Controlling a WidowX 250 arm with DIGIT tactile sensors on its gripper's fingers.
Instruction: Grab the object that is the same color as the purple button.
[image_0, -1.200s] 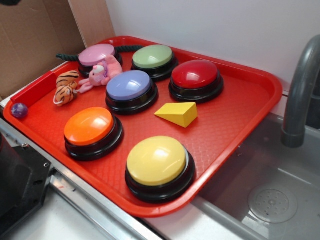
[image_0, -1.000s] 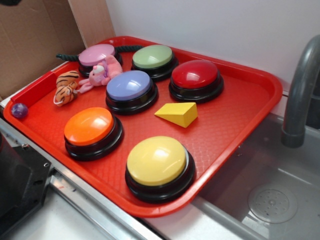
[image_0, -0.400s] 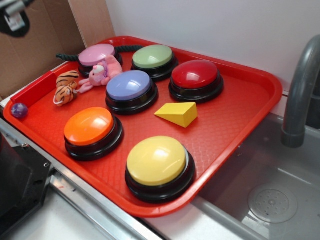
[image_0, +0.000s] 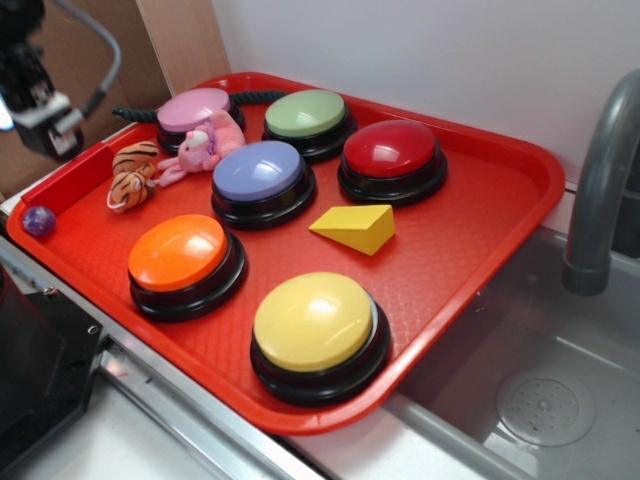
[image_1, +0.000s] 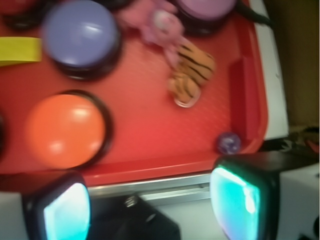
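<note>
The object, a tiny dark purple ball, lies in the near left corner of the red tray, against its rim. In the wrist view the ball shows just above my right fingertip. The purple button stands mid-tray, and the wrist view has this purple button at the upper left. My gripper hangs high above the tray's left edge, above and behind the ball. From the wrist my gripper is open, pads wide apart, with nothing between them.
Pink, green, red, orange and yellow buttons fill the tray. A tiger plush, pink plush and yellow wedge lie among them. Cardboard stands behind, a grey faucet at right.
My gripper has come into the exterior view from the top left and dropped lower toward the tray's left edge. Nothing on the tray has moved.
</note>
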